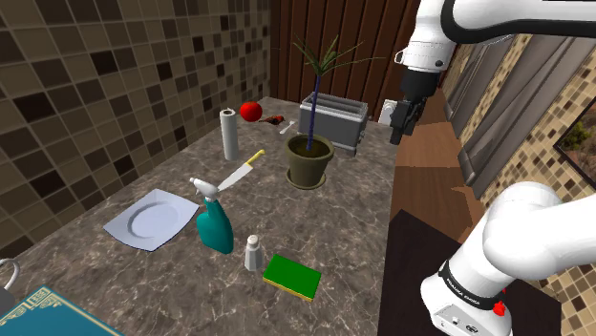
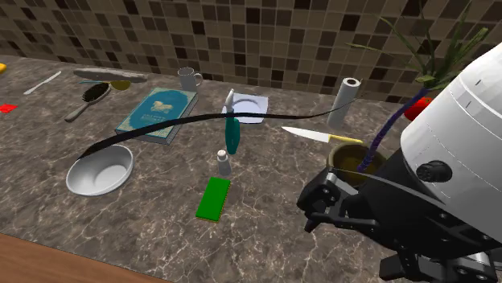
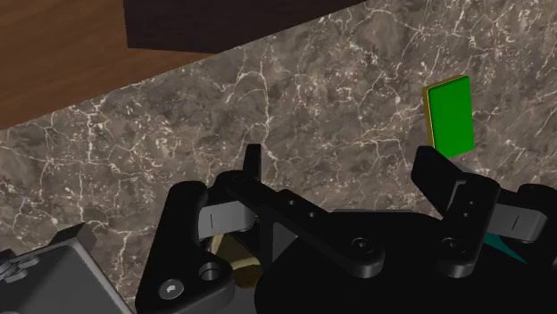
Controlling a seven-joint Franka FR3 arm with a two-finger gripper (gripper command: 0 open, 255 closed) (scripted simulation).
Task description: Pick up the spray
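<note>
The spray bottle (image 1: 214, 225) is teal with a white trigger head and stands upright on the marble counter (image 1: 315, 224), between a white plate and a small shaker. It also stands mid-counter in the second exterior view, as the spray bottle (image 2: 232, 133). My black gripper (image 1: 399, 126) hangs high above the counter's near edge beside the toaster, far from the bottle toward the shoulder view's right. In the wrist view the gripper (image 3: 345, 168) is open, its fingers (image 3: 253, 166) wide apart with nothing between them. A teal sliver (image 3: 505, 248) peeks past the hand.
Around the bottle are a white plate (image 1: 148, 220), a shaker (image 1: 252, 253) and a green sponge (image 1: 292, 277). A potted plant (image 1: 310, 159), a toaster (image 1: 334, 120), a paper roll (image 1: 228, 134) and a knife (image 1: 242, 171) stand further back. A bowl (image 2: 99, 174) and a book (image 2: 158, 112) lie beyond.
</note>
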